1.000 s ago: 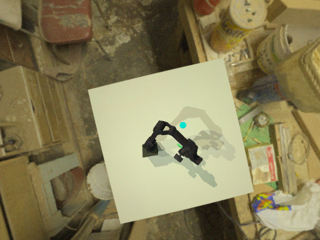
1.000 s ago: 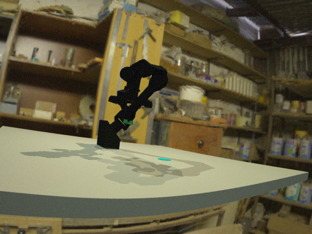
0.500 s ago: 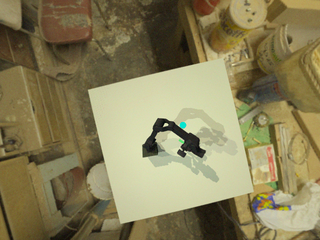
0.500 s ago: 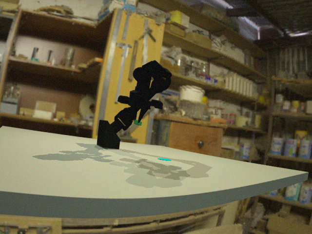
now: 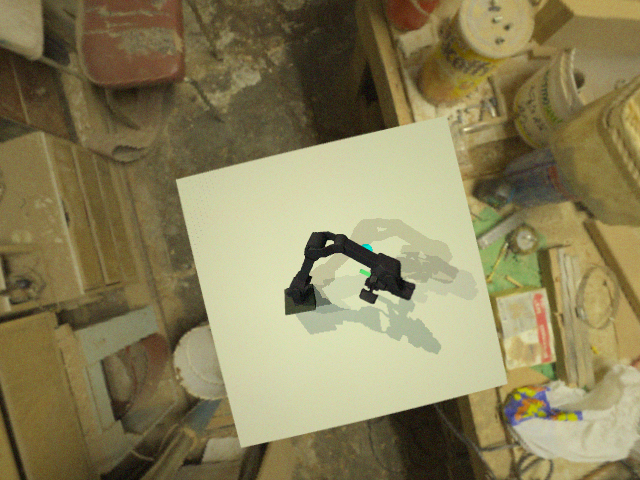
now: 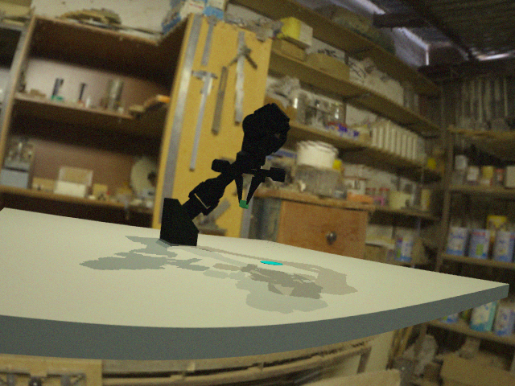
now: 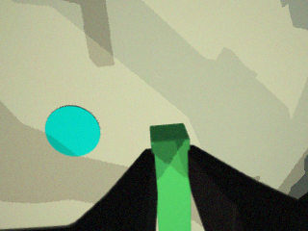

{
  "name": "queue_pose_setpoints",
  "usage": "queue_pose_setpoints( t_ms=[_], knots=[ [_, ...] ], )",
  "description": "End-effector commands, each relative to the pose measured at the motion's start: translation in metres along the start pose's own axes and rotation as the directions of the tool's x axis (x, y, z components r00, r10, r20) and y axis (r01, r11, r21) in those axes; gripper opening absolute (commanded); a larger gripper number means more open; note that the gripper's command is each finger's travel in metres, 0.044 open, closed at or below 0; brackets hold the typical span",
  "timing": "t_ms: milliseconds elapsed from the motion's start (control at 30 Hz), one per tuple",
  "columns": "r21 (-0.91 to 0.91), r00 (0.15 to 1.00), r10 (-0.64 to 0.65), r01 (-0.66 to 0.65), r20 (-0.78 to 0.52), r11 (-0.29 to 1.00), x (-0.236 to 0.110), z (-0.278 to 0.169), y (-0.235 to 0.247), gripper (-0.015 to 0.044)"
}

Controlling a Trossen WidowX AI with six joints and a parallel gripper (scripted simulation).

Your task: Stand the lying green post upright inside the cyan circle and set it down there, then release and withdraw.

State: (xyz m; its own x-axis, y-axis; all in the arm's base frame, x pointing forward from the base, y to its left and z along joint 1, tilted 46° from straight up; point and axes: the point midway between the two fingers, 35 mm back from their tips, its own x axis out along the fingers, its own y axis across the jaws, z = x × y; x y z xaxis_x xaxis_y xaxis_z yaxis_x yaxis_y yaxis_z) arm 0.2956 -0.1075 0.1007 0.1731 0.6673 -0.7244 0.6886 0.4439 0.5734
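Key relation: circle lies to the left of the post in the wrist view, and a bit beyond its tip, w/ bare surface between them. So the carry isn't lined up yet. Judging by that, the next move needs a sideways shift toward the circle before any lowering.

Tool is clamped on the post, dark fingers pressing both sides of it; post lies between them crosswise to the tool's own axis, near end face turned toward the wrist cam.

Exterior view: post's green end shows at the fingertips, held high, well above the surface, lying roughly level (exact tilt hard to tell, it's small). Circle sits on the surface below and to the right of the tool in that view, well apart in height.

Top view: only a short green bit of post peeks out beside the tool; circle is mostly hidden under the forearm, just a cyan sliver showing.

Arm pose: base at its block, upper arm rising, elbow folded, forearm reaching out over the circle's area, wrist bent downward.

Judgement: mid-transport. Post lifted but still roughly level; still needs turning upright, centring over the circle, descent, set-down, release, withdraw.
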Motion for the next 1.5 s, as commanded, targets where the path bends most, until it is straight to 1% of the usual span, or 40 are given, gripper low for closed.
queue_pose_setpoints(
  t_ms=[0,867,1000,1467],
  knots=[
    [-0.04,1.0,0.008,-0.007,0.003,0.999,-0.002,-0.003,0.013,0.0023],
    [-0.262,0.999,0.034,-0.04,-0.026,0.964,-0.003,-0.04,0.087,0.0023],
    [-0.269,0.999,0.031,-0.037,-0.025,0.962,-0.003,-0.041,0.089,0.0023],
    [-0.292,0.999,-0.033,0.04,0.031,0.955,0.007,-0.042,0.084,0.0023]
  ],
)
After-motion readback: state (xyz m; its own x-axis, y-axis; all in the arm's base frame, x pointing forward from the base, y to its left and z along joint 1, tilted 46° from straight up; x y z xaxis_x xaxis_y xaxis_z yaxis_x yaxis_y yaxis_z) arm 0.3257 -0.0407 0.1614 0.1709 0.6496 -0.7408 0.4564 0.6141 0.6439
